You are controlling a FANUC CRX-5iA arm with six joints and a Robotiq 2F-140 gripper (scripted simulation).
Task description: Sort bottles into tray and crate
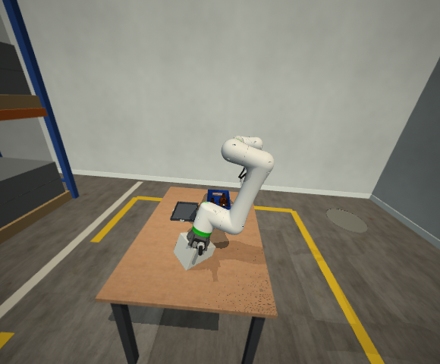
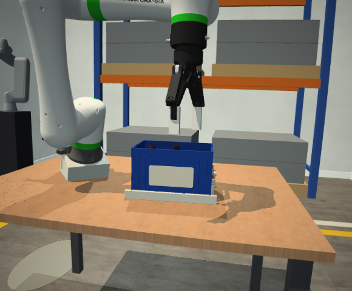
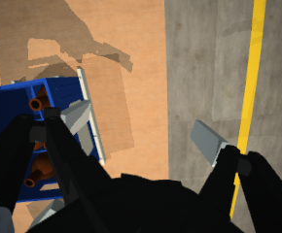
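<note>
The blue crate (image 2: 172, 170) stands on a pale base plate (image 2: 170, 196) at the middle of the table. Two brown bottle necks (image 2: 152, 146) (image 2: 176, 147) show just above its rim. In the wrist view the crate (image 3: 39, 141) is at the left, with three brown bottles (image 3: 35, 103) (image 3: 41, 167) inside. My gripper (image 2: 186, 123) is open and empty, hanging above the crate's top edge. In the wrist view, its fingertips span the crate's side, bare table and floor. The dark flat tray (image 1: 183, 211) lies left of the crate (image 1: 218, 197). I see no capped bottle.
The robot's white base block (image 2: 84, 167) stands on the table left of the crate. A black pedestal with a grey fixture (image 2: 11, 140) stands beyond the table's left side. Blue shelving with grey boxes (image 2: 257, 150) stands behind. The table edge (image 3: 165, 97) runs close beside the crate.
</note>
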